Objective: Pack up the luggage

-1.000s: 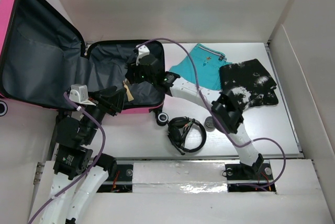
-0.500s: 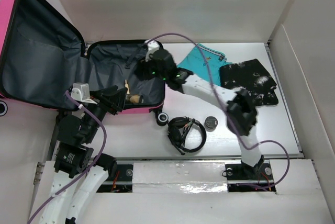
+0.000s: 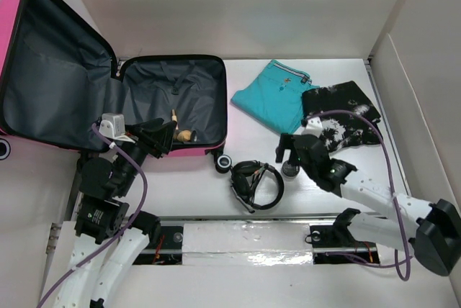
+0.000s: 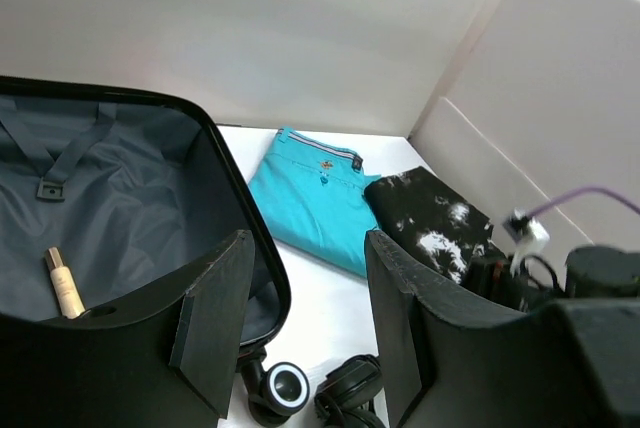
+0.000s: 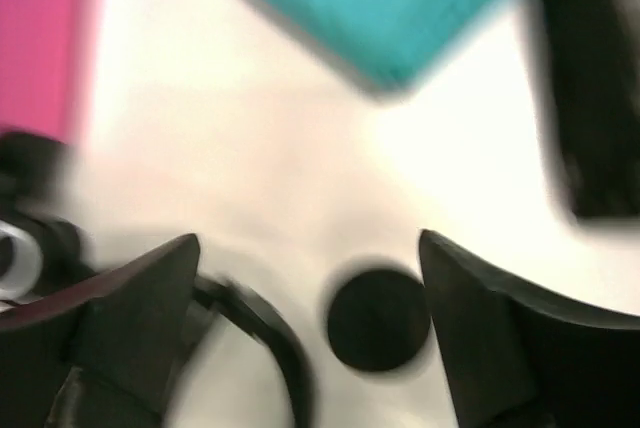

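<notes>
Luggage [image 3: 155,96] lies open at the left end of the surface [image 3: 187,186], lid leaning back, with 1 small tan bottle [image 4: 65,283] and another small tan item on the grey lining of its base half. Left tool [image 4: 308,258] sits at the luggage's near rim, fingers wide and empty. Right tool [image 5: 308,248], also wide and empty, hangs over a round black puck [image 5: 378,318] beside the headphones [image 3: 256,182]; its wrist view is blurred.

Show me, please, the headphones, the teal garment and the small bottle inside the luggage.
headphones [image 3: 243,178]: top external view, earcup.
teal garment [image 3: 272,96]: top external view, fabric middle.
small bottle [image 4: 66,286]: left wrist view, body.
</notes>
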`<state>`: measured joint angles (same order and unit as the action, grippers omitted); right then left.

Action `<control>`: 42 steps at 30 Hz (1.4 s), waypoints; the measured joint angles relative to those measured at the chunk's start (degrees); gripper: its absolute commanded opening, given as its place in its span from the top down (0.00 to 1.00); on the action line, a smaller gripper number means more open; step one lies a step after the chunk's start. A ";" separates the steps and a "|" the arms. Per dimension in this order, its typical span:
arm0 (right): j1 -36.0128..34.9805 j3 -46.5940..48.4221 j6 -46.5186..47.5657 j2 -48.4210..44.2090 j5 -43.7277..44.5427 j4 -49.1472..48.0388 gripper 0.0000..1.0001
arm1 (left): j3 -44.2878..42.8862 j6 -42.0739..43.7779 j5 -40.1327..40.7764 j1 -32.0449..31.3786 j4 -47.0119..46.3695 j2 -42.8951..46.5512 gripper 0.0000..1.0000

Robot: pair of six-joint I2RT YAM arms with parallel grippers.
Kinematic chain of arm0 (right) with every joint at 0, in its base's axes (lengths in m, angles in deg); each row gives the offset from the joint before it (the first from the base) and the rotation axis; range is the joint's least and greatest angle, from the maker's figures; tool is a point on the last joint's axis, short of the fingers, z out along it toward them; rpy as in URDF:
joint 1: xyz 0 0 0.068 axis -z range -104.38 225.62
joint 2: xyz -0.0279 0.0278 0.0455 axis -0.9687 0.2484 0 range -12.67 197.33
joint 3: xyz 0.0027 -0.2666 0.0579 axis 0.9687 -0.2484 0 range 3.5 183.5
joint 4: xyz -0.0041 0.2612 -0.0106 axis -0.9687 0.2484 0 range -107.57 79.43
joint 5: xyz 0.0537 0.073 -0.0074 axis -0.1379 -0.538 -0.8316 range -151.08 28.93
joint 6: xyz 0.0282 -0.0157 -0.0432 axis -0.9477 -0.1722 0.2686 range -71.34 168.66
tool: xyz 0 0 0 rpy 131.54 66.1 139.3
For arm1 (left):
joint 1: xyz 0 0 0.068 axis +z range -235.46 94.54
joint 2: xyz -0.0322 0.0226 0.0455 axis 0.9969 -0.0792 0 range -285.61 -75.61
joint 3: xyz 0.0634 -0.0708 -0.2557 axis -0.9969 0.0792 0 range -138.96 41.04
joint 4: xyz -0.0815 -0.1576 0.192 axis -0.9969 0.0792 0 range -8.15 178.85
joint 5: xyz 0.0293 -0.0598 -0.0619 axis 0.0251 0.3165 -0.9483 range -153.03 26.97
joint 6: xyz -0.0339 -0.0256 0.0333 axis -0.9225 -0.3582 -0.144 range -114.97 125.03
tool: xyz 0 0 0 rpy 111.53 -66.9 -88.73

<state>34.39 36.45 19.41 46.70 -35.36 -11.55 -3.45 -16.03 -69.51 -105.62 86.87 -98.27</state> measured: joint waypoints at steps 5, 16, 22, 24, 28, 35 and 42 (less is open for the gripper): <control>-0.07 -5.09 -6.95 -5.79 1.40 9.66 0.00 | 0.00 0.00 -0.31 0.00 0.00 -0.31 0.55; -1.64 -4.70 -10.05 4.70 1.36 12.04 0.00 | 0.00 -0.02 -0.61 0.00 0.00 -0.31 0.55; -3.96 0.92 -11.28 13.92 3.93 13.05 0.07 | 0.00 0.00 -0.55 0.00 0.00 -0.28 0.55; -4.28 2.75 -11.56 16.44 4.57 13.18 0.11 | 0.00 0.00 -0.55 0.00 0.02 -0.15 0.55; -4.28 4.79 -12.26 20.06 5.42 13.27 0.21 | 0.00 0.02 -0.17 0.00 0.02 0.13 0.55; -4.85 6.54 -13.00 20.44 8.04 16.17 0.31 | 0.00 0.02 0.55 0.00 0.09 1.16 0.55; -7.80 18.08 -5.09 13.64 16.02 20.50 0.35 | 0.00 0.02 0.55 0.00 0.11 1.18 0.55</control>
<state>26.58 54.52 14.31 60.34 -19.34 8.95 -3.45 -16.01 -68.96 -105.62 86.98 -97.09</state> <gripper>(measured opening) 0.692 0.451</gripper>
